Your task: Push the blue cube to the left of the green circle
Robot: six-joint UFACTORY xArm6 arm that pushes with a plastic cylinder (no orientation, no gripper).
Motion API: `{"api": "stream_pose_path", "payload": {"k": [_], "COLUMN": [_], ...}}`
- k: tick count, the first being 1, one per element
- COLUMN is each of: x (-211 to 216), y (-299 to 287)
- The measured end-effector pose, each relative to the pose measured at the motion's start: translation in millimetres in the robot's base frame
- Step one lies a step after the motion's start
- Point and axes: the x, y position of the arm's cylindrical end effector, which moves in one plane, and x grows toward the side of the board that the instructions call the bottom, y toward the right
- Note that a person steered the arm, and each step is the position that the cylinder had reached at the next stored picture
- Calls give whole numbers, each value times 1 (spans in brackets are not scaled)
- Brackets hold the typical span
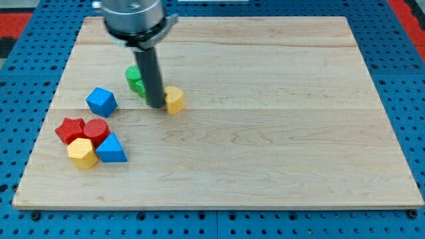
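Note:
The blue cube (101, 101) sits on the wooden board (265, 133) at the view's left. The green circle (134, 78) lies up and to the right of it, partly hidden by my rod; a second green piece seems to sit behind the rod. My tip (156, 105) rests on the board just below-right of the green circle and touches the left side of a yellow block (174, 100). The tip is well to the right of the blue cube.
A cluster sits at the lower left: a red star (69, 129), a red round block (95, 131), a yellow hexagon (82, 153) and a blue triangle (111, 149). The board's left edge is close to them.

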Motion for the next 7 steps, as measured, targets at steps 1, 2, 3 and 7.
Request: {"api": "stream_pose_path", "payload": {"k": [1,2,3,7], "x": [-2,-2,6,37], "y": [19,47,88,-96]}}
